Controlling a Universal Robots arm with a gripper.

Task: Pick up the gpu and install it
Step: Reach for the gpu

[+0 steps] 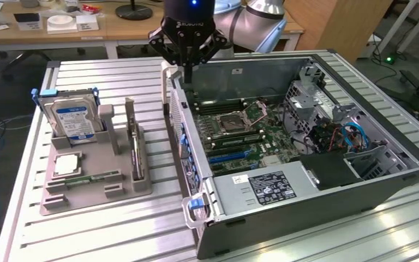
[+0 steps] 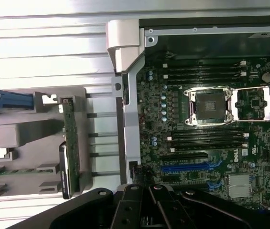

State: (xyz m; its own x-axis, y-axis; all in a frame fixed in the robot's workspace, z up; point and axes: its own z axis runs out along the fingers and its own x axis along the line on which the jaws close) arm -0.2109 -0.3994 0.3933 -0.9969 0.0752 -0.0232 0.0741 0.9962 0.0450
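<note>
Soft, even light from above falls on the open computer case (image 1: 384, 180), whose motherboard bay sits dimmer than the ribbed metal table (image 1: 107, 229) around it. Beside the case, on the exterior view's left, the slats carry a pale sheen, and on the near side of the case brighter streaks of glare. In the wrist view the table beside the case washes out almost to white, while the gripper (image 2: 149, 191) at the case's edge reads as a dark, unlit shape. Above the case a blue lamp (image 1: 192, 3) glows on the arm

Glossy ribbed metal table (image 1: 100, 234) — matt, seemingly plastic tray (image 1: 118, 159)
</note>
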